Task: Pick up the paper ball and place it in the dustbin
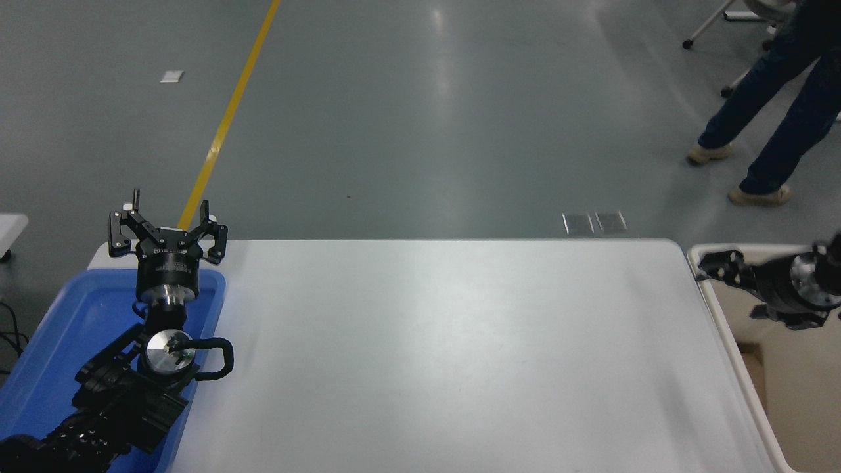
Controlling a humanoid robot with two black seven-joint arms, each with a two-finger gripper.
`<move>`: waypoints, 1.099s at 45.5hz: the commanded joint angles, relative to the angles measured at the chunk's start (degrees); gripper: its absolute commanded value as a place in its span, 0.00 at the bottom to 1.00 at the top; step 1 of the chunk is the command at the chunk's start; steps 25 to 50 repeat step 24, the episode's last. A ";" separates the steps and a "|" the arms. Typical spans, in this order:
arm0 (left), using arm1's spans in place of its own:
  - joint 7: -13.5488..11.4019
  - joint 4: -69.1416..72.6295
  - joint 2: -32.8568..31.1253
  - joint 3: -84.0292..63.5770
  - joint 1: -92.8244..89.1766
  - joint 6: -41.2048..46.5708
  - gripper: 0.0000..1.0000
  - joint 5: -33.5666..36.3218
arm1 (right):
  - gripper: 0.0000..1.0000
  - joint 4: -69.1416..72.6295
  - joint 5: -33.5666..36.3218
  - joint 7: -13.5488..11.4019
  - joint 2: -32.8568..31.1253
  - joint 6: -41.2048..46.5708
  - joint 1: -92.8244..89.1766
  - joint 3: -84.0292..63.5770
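Observation:
The cream-beige dustbin (pixel 728 332) stands off the table's right end, partly cut off by the picture's edge. My right gripper (pixel 717 265) hovers above the bin's far-left corner and points left toward the table; it is blurred and carries nothing that I can see. The paper ball is out of view; only a tan patch shows low inside the bin. My left gripper (pixel 167 222) is parked open and empty above the far end of a blue tray at the lower left.
The shallow blue tray (pixel 62 328) lies along the table's left edge under the left arm. The white table (pixel 447 355) spans the middle. A person's legs (pixel 765 125) stand on the grey floor at the top right, beyond the table.

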 commanded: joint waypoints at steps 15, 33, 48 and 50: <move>0.00 -0.01 -0.05 0.00 0.03 0.00 0.99 0.05 | 1.00 16.86 -0.37 -0.44 7.10 25.59 37.07 -7.05; 0.00 -0.01 0.04 0.00 0.03 0.00 0.99 -0.04 | 1.00 16.86 -0.37 -3.96 7.10 25.59 37.25 -7.32; 0.00 -0.01 0.04 0.00 0.03 0.00 0.99 -0.04 | 1.00 16.86 -0.37 -3.96 7.10 25.59 37.25 -7.32; 0.00 -0.01 0.04 0.00 0.03 0.00 0.99 -0.04 | 1.00 16.86 -0.37 -3.96 7.10 25.59 37.25 -7.32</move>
